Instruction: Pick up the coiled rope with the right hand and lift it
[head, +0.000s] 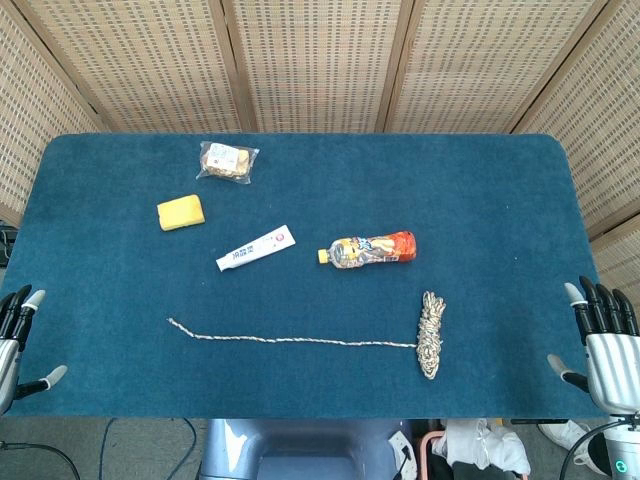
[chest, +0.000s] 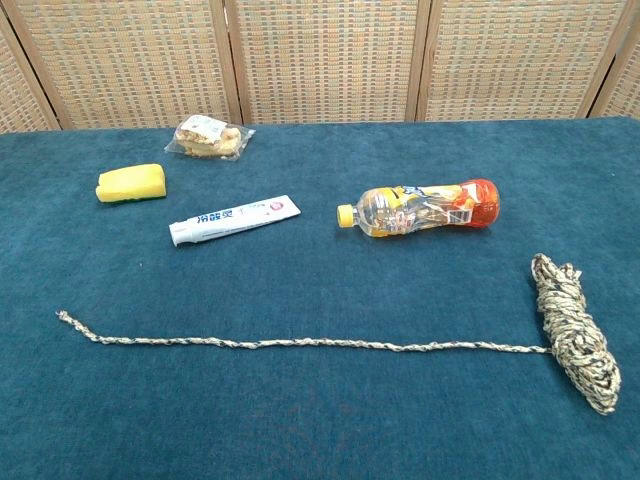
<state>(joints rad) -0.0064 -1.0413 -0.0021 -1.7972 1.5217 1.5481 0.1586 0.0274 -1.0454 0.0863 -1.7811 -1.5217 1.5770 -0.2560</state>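
Task not yet begun, by appearance. The coiled rope (head: 431, 334) lies flat on the blue desk (head: 500, 220), near its front right, below the bottle (head: 371, 249), with a loose tail running left. The right robot hand (head: 603, 340) waits at the desk's right edge, well apart from the rope, fingers spread and holding nothing; the left robot hand (head: 17, 335) likewise at the left edge. Reach, grasp and lift all remain.

A coiled rope (chest: 574, 331) lies on the blue-covered table (chest: 320, 400), one loose strand trailing straight leftward. Behind it rest a plastic bottle (chest: 420, 208) on its side, a toothpaste tube (chest: 234, 220), a yellow sponge (chest: 132, 183) and a wrapped snack packet (chest: 208, 137).
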